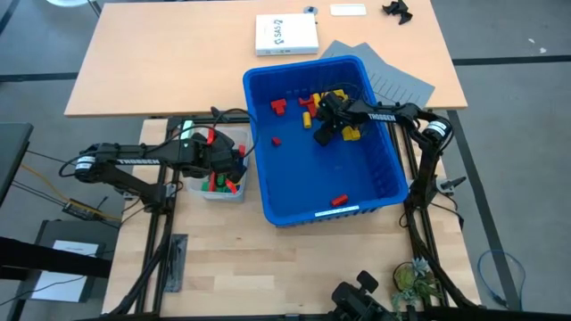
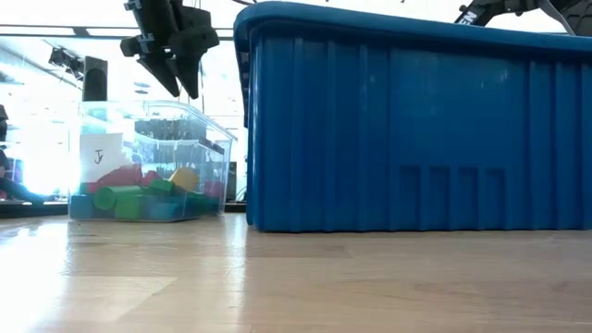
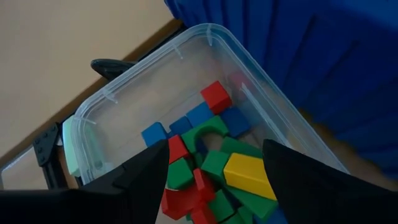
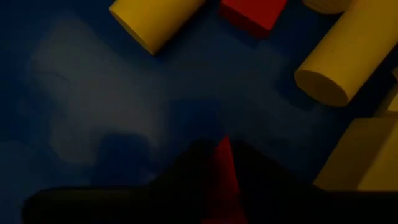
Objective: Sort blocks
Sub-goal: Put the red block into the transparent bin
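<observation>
**Right gripper pinches a red block in the bin while the left hangs open over the tub**

We start with the biggest thing, the wooden table (image 1: 214, 267), which carries everything else. On it stands the large blue bin (image 1: 375, 192), right of centre in the high view and filling most of the low view. Just beside the bin's left wall sits the small clear tub (image 2: 92, 148), close enough that the two look nearly touching.

Our left arm reaches in from the left, and the left gripper (image 2: 180, 83) hangs above the tub with its fingers spread and nothing between them. Our right arm comes from the right and bends down into the far part of the bin, where the right gripper (image 4: 225, 171) has its fingers drawn in on a red block (image 4: 225, 168), held low against the bin floor.

The blocks lie in two places. In the bin, a cluster of yellow blocks (image 1: 350, 134) sits around the right gripper, a red T-shaped block (image 1: 279, 106) lies toward the far left, a small red one (image 1: 276, 141) rests near the left wall, and another red one (image 1: 339, 200) lies close to the near wall. In the tub we see a mixed pile: green blocks (image 3: 214, 165), blue blocks (image 3: 199, 115), a red cube (image 3: 216, 96) and a yellow block (image 3: 249, 176)
</observation>
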Robot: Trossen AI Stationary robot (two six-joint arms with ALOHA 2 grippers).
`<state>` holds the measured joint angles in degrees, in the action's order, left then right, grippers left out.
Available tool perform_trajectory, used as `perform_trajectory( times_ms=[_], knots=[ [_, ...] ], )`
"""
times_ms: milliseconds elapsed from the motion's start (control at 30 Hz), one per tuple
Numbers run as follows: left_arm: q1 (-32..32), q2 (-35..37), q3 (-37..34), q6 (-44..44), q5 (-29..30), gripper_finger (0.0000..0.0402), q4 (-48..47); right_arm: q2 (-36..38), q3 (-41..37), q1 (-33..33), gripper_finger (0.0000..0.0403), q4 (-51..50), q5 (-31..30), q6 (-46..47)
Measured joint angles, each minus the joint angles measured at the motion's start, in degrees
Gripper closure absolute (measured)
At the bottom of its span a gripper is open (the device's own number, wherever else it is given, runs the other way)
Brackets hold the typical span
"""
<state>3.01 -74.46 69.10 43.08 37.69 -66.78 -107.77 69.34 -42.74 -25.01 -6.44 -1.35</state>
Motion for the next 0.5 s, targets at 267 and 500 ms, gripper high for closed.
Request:
perform_trajectory(
  times_ms=[267, 500],
  knots=[
    [-0.1, 0.0, 0.1, -1.1, 0.8, 0.0133, 0.0, 2.1, 0.0, 0.0, 0.034, -0.6, 0.5, -0.6],
    [-2.2, 0.0, 3.9, -4.6, 5.2, 0.0133, 0.2, 10.1, 0.0, 0.0, 0.0348, -0.2, 3.8, -1.3]
  ],
)
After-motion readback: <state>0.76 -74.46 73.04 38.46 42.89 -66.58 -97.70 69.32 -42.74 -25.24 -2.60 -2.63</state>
